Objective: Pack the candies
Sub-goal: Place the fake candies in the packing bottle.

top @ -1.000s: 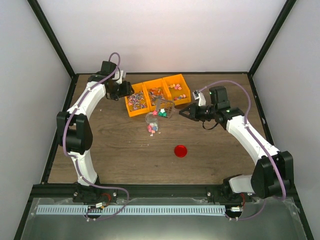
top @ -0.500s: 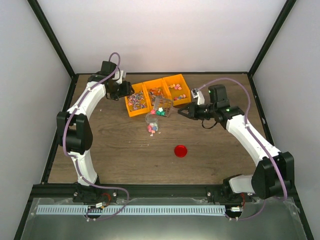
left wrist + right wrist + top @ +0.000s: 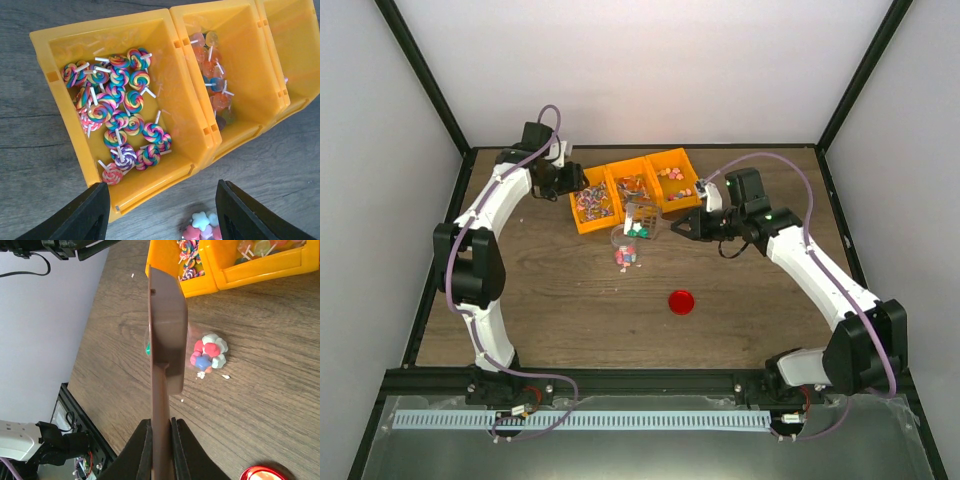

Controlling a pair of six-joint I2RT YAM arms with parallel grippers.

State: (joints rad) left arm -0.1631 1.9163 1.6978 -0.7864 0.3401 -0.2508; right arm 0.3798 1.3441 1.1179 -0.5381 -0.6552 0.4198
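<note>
Small multicoloured candies (image 3: 209,354) lie heaped in a small clear jar (image 3: 625,247) on the wooden table; they also show at the bottom of the left wrist view (image 3: 202,229). My right gripper (image 3: 161,426) is shut on the handle of a brown scoop (image 3: 166,335), seen edge-on, just left of the heap. From above, the scoop (image 3: 641,217) carries a few green and white candies right behind the jar, with the right gripper (image 3: 682,226) beside it. My left gripper (image 3: 161,200) hangs open over the back left corner of the left orange bin (image 3: 150,182), nothing between its fingers.
Three orange bins (image 3: 632,188) stand in a row at the back: swirled lollipops (image 3: 117,107) in the left, clear round lollipops (image 3: 212,75) in the middle. A round red lid (image 3: 681,301) lies in front of the jar. A few crumbs (image 3: 226,376) dot the wood.
My right gripper has moved left with the scoop, bringing it closer over the jar. The left arm has not moved.
</note>
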